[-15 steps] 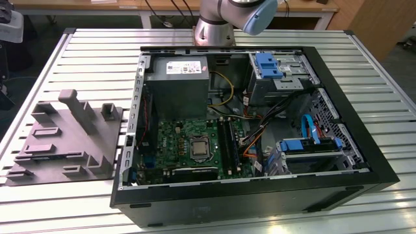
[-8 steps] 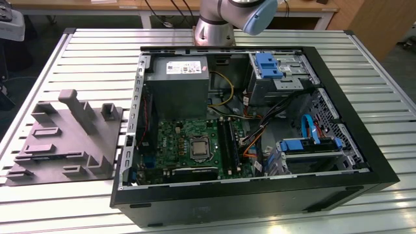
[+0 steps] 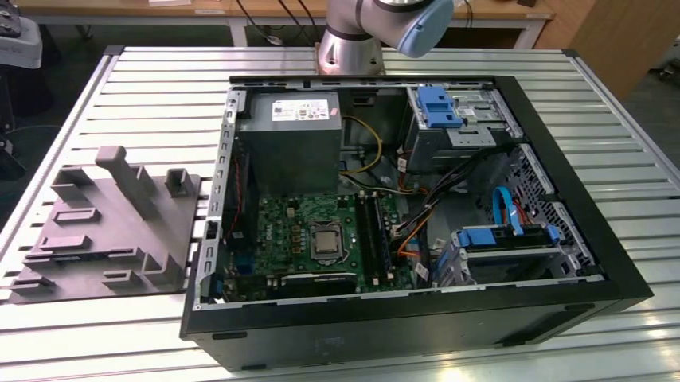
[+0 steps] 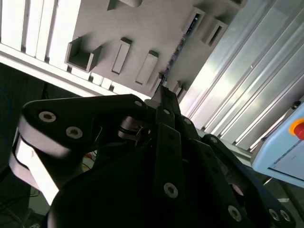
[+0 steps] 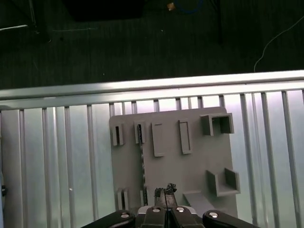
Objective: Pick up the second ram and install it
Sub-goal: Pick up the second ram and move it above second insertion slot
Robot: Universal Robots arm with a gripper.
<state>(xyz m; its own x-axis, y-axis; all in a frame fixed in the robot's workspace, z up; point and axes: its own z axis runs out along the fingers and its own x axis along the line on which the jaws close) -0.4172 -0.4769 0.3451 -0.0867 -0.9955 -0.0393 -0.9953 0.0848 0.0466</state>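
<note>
There is one end effector (image 5: 165, 191) with two black metal fingers. The fingers are pressed tight together and hold nothing. It hangs over one gray holder (image 5: 190, 180) that lies flat on the bench (image 3: 425, 64).

The holder looks like dull plastic. It has several small box-shaped pockets and thin slots with raised walls.

One second ram (image 5: 141, 161) stands on its long edge in one of those thin slots. It is a thin, long, bluish-green strip with dark bits on it. In the second wrist view the strip (image 4: 183, 45) runs along the holder just past the finger tips. The fingers are near it but do not touch it.

The bench is made of many long, shiny metal slats with grooves between them.

In the exterior view, one big black computer case (image 3: 425, 334) lies open on the bench, to the exterior view's right of the holder. Inside it are one green board (image 3: 308, 231) and one gray metal box (image 3: 292, 135)
</note>
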